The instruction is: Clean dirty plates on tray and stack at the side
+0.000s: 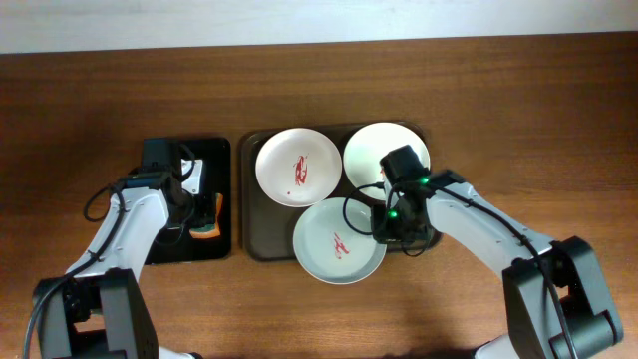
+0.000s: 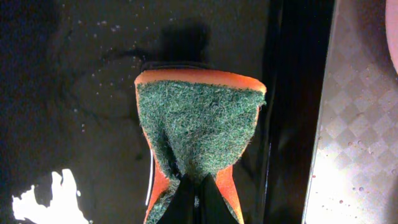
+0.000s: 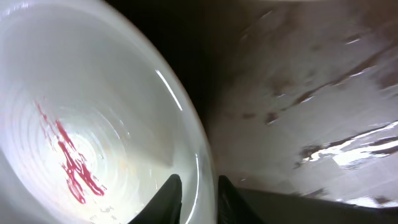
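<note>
On the counter (image 1: 498, 90), the dark brown tray (image 1: 263, 231) sits in the middle with all three plates on it. The far-left plate (image 1: 297, 167) has a red smear at its centre. The far-right plate (image 1: 384, 150) looks clean, with the right arm reaching across part of it. The near plate (image 1: 334, 244) also has a red smear, and its front edge juts past the tray's near rim. The three plates lie close together, their rims touching or nearly so.

The right hand (image 1: 383, 232) is at the right rim of the near plate. In the right wrist view, its two fingers (image 3: 169, 193) straddle that rim, one inside the bowl of the plate (image 3: 93, 112) and one outside, not yet closed on it. The red smear (image 3: 68, 162) lies to the left of the fingers, and the wet, glossy tray floor (image 3: 298, 93) shows to the right.

Just beside the tray on the left is a narrower black tray (image 1: 164, 244). The left hand (image 1: 206, 223) hangs over it, closed on a sponge (image 1: 205, 228). The left wrist view shows the sponge (image 2: 199, 124) with an orange body and a green scouring face. The hand (image 2: 196, 190) grips it around its middle, and the black tray's wet floor (image 2: 74, 93) lies beneath.
</note>
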You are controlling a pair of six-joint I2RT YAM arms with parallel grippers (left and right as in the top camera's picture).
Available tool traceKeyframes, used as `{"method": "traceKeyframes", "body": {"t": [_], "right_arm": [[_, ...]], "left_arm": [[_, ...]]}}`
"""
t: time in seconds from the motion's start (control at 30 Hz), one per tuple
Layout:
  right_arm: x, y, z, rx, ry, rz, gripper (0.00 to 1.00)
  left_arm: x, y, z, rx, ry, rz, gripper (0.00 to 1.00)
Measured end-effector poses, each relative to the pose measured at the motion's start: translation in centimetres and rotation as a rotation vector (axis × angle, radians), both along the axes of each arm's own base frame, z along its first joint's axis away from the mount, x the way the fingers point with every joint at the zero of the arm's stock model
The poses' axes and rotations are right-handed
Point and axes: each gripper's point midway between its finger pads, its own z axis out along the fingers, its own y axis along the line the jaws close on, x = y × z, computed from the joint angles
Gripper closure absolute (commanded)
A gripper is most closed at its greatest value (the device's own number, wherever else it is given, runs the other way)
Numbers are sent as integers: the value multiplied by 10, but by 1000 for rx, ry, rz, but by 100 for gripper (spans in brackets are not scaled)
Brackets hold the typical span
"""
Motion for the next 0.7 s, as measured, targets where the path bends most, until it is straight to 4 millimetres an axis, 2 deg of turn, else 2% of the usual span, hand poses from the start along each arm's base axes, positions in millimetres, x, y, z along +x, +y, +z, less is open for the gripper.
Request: {"method": "traceKeyframes", "body": {"t": [0.03, 0.07, 0.17, 0.23, 0.37, 0.67, 0.7], "right_arm": [[-1, 5, -1, 4, -9, 16, 93], [-4, 7, -3, 3, -8, 27, 96], [3, 11, -3, 17, -35, 18, 96], [16, 14, -2, 21, -92, 0, 96], [40, 6, 0, -34, -188, -69, 96], [44, 0, -1, -64, -205, -101, 96], [44, 0, -1, -64, -205, -100, 96]], "left_arm": [[0, 0, 0, 0, 0, 0, 100], [0, 0, 0, 0, 0, 0, 100], [0, 0, 0, 0, 0, 0, 100], [-1, 0, 0, -1, 3, 0, 100], [-1, 0, 0, -3, 2, -1, 100], [3, 0, 1, -2, -11, 0, 100], [6, 0, 5, -1, -25, 0, 100]]}}
